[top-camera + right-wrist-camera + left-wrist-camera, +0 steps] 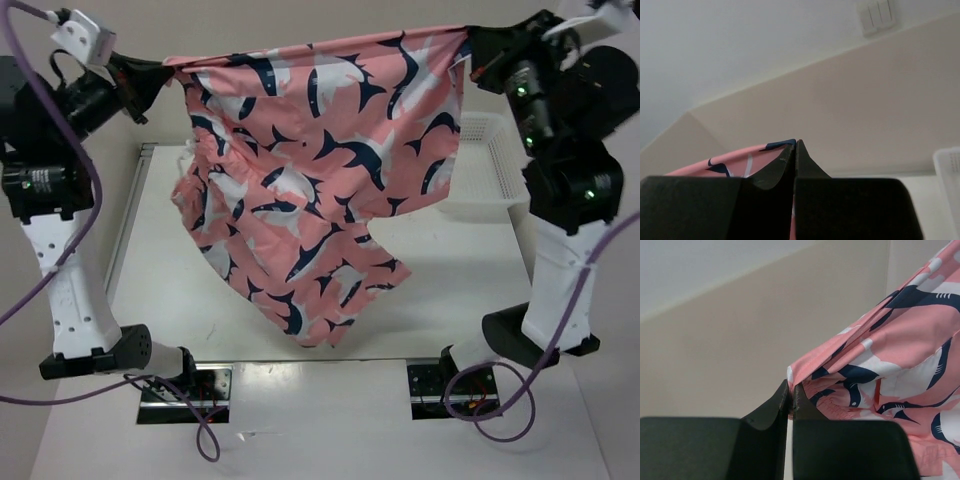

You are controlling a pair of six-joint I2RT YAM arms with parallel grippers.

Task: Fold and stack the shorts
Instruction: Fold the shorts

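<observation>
While both arms are raised, shorts (320,170) hang spread between them over the desk (470,290), lower edge drooping; contact with desk unclear. Left fingers (777,402) clamped on one top corner, right fingers (785,162) pinching the other. Basket (492,165) behind, at right

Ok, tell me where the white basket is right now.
In the top view the white mesh basket sits toward the right edge of the table, partly hidden behind the hanging shorts.
</observation>
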